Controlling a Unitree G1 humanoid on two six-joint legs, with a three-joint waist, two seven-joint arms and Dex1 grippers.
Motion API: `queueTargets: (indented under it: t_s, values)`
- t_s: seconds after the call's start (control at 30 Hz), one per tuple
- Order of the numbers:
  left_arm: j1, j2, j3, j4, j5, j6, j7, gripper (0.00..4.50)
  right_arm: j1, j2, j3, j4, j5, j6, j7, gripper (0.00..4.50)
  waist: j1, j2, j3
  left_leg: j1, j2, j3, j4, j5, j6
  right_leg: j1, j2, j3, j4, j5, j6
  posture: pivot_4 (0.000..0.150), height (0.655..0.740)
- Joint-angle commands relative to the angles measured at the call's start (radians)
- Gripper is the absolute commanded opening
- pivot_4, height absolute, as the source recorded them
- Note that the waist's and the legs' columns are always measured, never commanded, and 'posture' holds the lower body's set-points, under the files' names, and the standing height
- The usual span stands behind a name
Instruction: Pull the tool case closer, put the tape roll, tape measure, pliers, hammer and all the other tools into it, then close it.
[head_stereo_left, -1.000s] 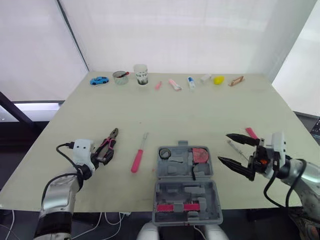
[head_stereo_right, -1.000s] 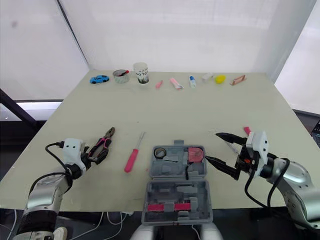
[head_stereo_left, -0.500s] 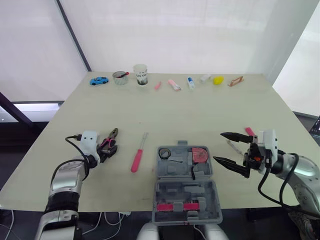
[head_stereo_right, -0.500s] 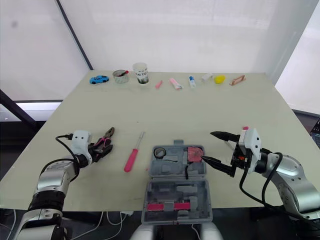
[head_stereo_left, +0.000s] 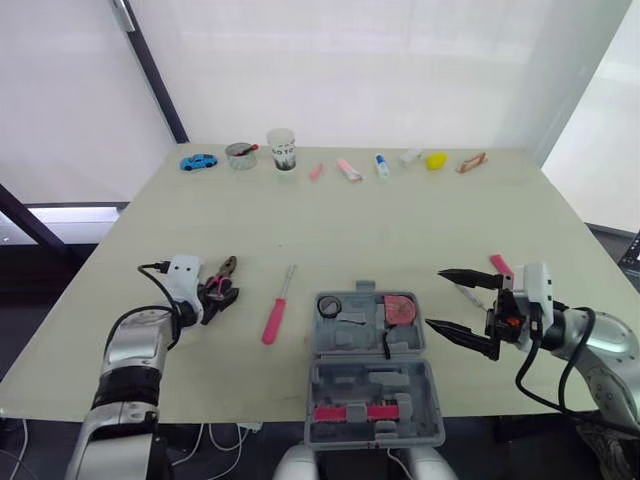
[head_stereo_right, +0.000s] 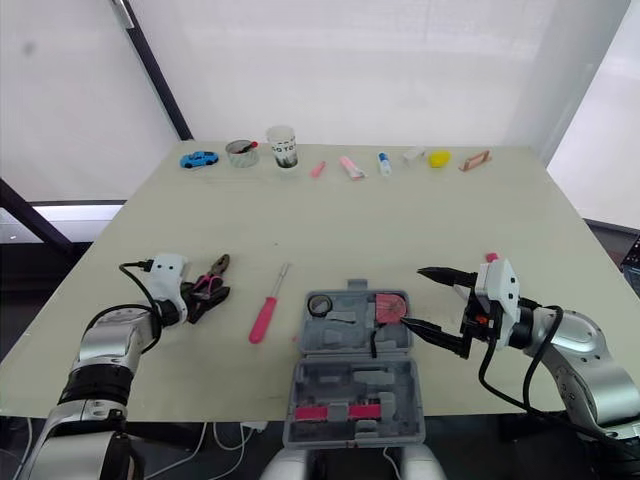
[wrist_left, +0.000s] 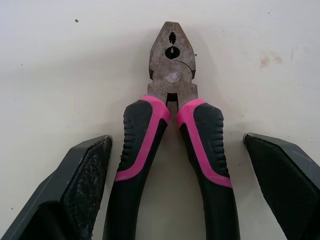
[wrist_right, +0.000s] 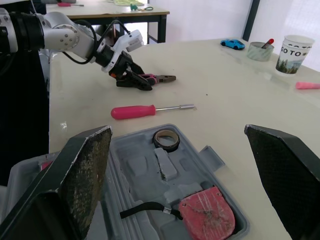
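The grey tool case lies open near the table's front edge. Its far half holds a tape roll and a red tape measure. The pliers, with black and pink handles, lie flat to the left. My left gripper is open, one finger on each side of the pliers' handles. A pink-handled screwdriver lies between the pliers and the case. My right gripper is open just right of the case with nothing in it. A pink-handled tool is partly hidden behind it.
Along the far edge stand a blue toy car, a tin, a paper cup, small tubes and a yellow object. A pink bar sits in the case's near half.
My left gripper has moved forward onto the pliers and now has a finger on each side of the handles. My right gripper has shifted slightly left toward the case.
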Motion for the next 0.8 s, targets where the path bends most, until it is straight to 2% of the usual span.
queueTargets:
  t_s: [0.03,0.1,0.13,0.17,0.27,0.53,0.7,0.8]
  values:
    - [-0.017,0.026,-0.010,0.021,0.016,-0.013,-0.016,4.50,-0.001,0.006,-0.006,-0.020,0.008,-0.013,0.004,4.47,-0.001,0.000,0.000,0.000,0.000,0.000,0.000,0.000,0.000,0.000,0.000,0.000,0.000,0.000,0.000,0.150,0.7400]
    - [-0.019,0.036,-0.022,0.032,0.028,-0.024,-0.026,4.50,-0.001,0.009,-0.005,-0.022,0.007,-0.012,0.004,4.47,-0.001,0.000,0.000,0.000,0.000,0.000,0.000,0.000,0.000,0.000,0.000,0.000,0.000,0.000,0.000,0.150,0.7400]
    - [-0.021,0.038,-0.024,0.036,0.030,-0.027,-0.028,3.98,-0.001,0.011,-0.004,-0.023,0.007,-0.010,0.003,4.50,-0.001,0.000,0.000,0.000,0.000,0.000,0.000,0.000,0.000,0.000,0.000,0.000,0.000,0.000,0.000,0.150,0.7400]
    - [-0.026,0.035,-0.017,0.039,0.022,-0.023,-0.029,3.79,-0.002,0.013,-0.002,-0.024,0.006,-0.010,0.002,4.50,-0.002,0.000,0.000,0.000,0.000,0.000,0.000,0.000,0.000,0.000,0.000,0.000,0.000,0.000,0.000,0.150,0.7400]
    - [-0.035,0.041,-0.027,0.048,0.033,-0.034,-0.040,2.56,-0.004,0.021,0.004,-0.027,0.003,-0.008,-0.003,4.50,-0.002,0.000,0.000,0.000,0.000,0.000,0.000,0.000,0.000,0.000,0.000,0.000,0.000,0.000,0.000,0.150,0.7400]
    - [-0.068,0.050,-0.010,0.061,0.019,-0.037,-0.067,2.56,-0.004,0.020,0.009,-0.038,0.008,-0.002,-0.005,4.50,-0.001,0.000,0.000,0.000,0.000,0.000,0.000,0.000,0.000,0.000,0.000,0.000,0.000,0.000,0.000,0.150,0.7400]
    - [-0.119,0.092,-0.081,0.028,0.043,-0.079,-0.193,2.56,-0.029,0.008,0.014,-0.043,0.017,0.017,0.009,4.50,0.000,-0.004,0.002,-0.001,0.000,0.000,0.000,0.000,0.000,0.000,0.000,0.000,0.000,0.000,0.000,0.150,0.7400]
    - [-0.167,0.125,-0.139,-0.021,0.039,-0.071,-0.324,2.56,-0.052,0.006,0.015,-0.042,0.028,0.033,0.016,4.50,0.000,-0.006,0.003,-0.001,0.000,0.000,0.001,0.000,0.000,0.000,0.000,0.000,0.000,0.000,0.000,0.150,0.7400]
